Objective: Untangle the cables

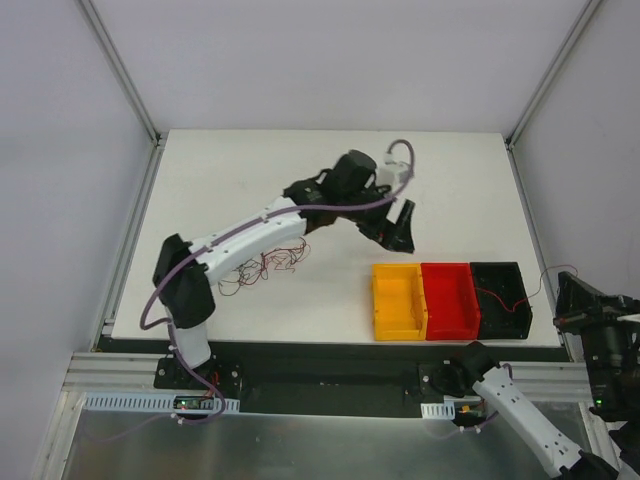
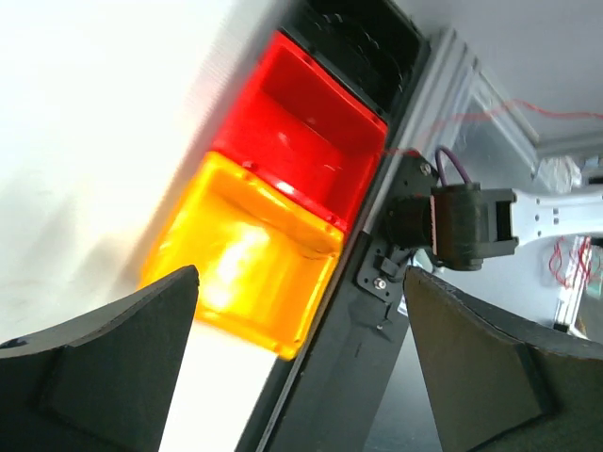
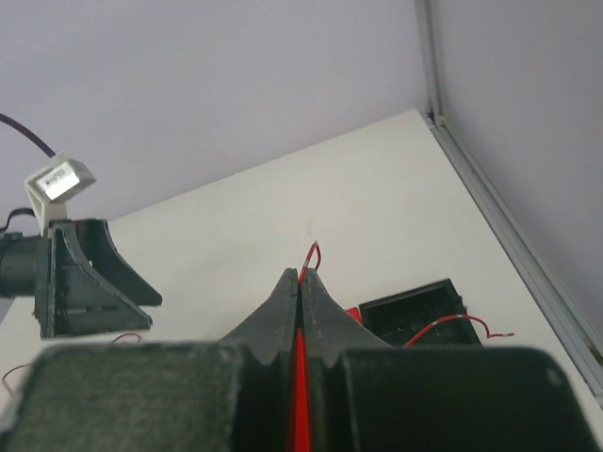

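The cables (image 1: 263, 264) lie as a small scribbly tangle of thin dark red and brownish wires on the white table, beside my left forearm. My left gripper (image 1: 397, 230) is open and empty. It hangs above the table behind the yellow bin, right of the tangle. In the left wrist view, its open gripper (image 2: 300, 275) frames the yellow bin (image 2: 245, 254). My right gripper (image 3: 301, 275) is shut on a thin red wire (image 3: 312, 254), off the table's right edge (image 1: 563, 288). That wire (image 1: 543, 272) runs back into the black bin (image 1: 500, 297).
Three small bins stand in a row at the table's front right: yellow (image 1: 398, 300), red (image 1: 450, 298) and black. The red (image 2: 301, 141) and black (image 2: 363, 38) bins also show in the left wrist view. Grey walls and metal rails (image 1: 130, 240) enclose the table.
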